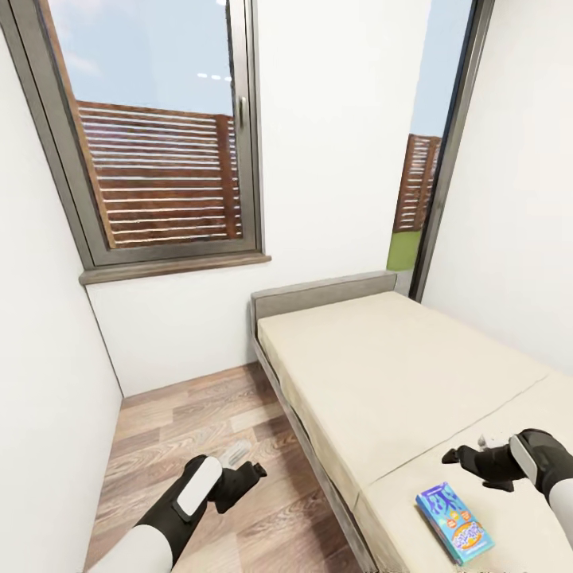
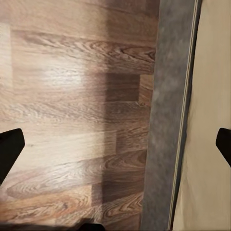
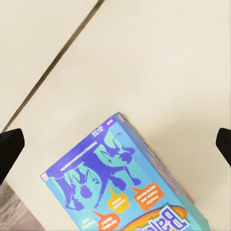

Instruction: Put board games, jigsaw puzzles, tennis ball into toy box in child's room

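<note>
A cream bed [image 1: 398,358] runs along the right wall, a blue game box [image 1: 454,523] lying flat near its foot edge. The right gripper [image 1: 469,460], fingers spread wide, hovers just beyond the box's far short end, its long axis running away from the robot. The left gripper [image 1: 243,477], also wide open, hangs over the floor [image 1: 183,430], farther off.

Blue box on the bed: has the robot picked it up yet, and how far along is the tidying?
Nothing looks done yet. The blue box lies flat on the bed, untouched. In hand: the right pincer hovers open above the box. The left pincer hangs open over the floor. Picking it up and boxing it remain.
</note>
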Controlling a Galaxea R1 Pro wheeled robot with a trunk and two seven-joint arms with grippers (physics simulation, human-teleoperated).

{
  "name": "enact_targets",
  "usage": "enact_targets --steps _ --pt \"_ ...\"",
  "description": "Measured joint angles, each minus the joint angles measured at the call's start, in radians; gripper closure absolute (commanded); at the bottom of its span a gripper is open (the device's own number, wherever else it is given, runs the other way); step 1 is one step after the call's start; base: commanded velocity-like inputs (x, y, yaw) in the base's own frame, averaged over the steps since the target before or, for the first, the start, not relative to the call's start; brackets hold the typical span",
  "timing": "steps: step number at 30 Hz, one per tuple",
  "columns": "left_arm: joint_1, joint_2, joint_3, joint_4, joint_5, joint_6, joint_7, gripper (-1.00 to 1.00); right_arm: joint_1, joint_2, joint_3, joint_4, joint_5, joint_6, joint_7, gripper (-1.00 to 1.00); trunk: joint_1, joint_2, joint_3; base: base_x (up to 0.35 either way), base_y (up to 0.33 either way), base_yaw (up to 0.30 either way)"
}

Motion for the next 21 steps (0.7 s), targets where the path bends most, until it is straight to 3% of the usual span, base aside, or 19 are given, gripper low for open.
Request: enact_targets --steps 8,21 --pt "0.000 0.000 -0.010 -0.001 0.000 0.000 0.002 -1.00 0.001 -0.011 0.002 -0.001 0.000 0.004 0.057 -1.00 0.031 -0.056 -0.025 0.000 0.000 0.000" --pt "0.000 -0.001 -0.012 -0.003 0.000 0.003 0.001 -1.00 0.003 -0.008 0.006 -0.005 0.000 -0.002 0.061 -1.00 0.081 -0.147 -0.066 0.000 0.000 0.000"
